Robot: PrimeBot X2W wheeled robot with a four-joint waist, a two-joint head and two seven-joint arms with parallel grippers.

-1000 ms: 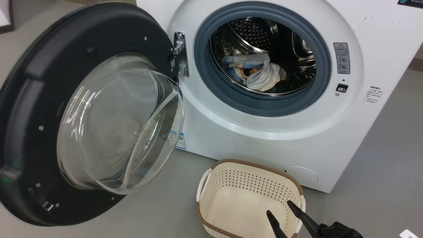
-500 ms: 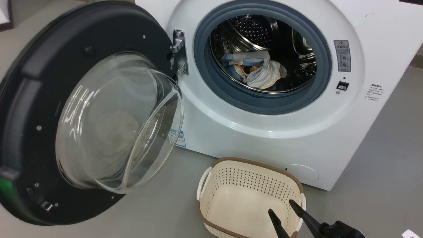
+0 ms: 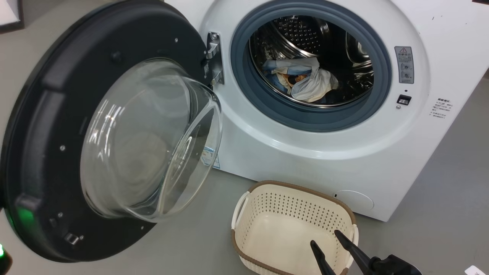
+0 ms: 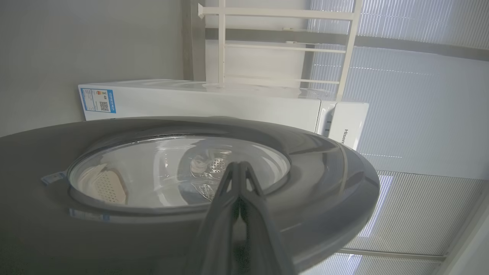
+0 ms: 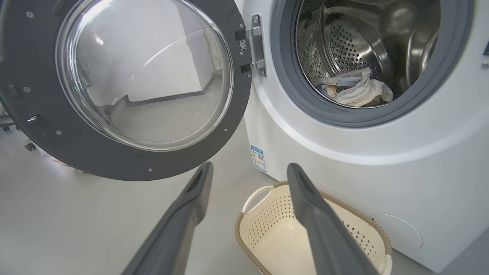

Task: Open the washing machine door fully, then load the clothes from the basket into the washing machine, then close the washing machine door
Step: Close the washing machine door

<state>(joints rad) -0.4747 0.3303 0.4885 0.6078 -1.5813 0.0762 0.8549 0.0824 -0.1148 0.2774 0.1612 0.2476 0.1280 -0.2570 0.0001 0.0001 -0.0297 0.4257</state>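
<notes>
Well, from the head view the washing machine door [image 3: 49, 126] stands swung wide to the left on its metal hinge [image 3: 214, 57], and its glass bowl [image 3: 153, 141] bulges toward the room. Beside it the washing machine [image 3: 305, 160] shows its grey seal [image 3: 244, 91] and steel drum [image 3: 301, 34]. The clothes [image 3: 305, 78] lie as one bundle low in the drum, blue and white cloth with a little orange-brown. On the floor [image 3: 439, 214], just before the machine, the basket [image 3: 298, 186] stands upright with its cream bottom bare. The right gripper [image 3: 324, 237] hangs over the near right part of the basket, its two dark fingers spread and holding nothing.

From the left wrist view, the left gripper [image 4: 238, 165] has its fingers pressed together, tip against tip, with nothing between them. They lie before the outer face of the door, over the round window; whether they touch it I cannot tell. Beyond the door is the white side of the machine with a blue label [image 4: 98, 100], and a white rack [image 4: 221, 42] shows behind it.

From the right wrist view, the fingers of the right gripper stand wide apart. One points toward the lower rim of the open door and the other crosses the basket. The clothes rest inside the drum, near its front edge.
</notes>
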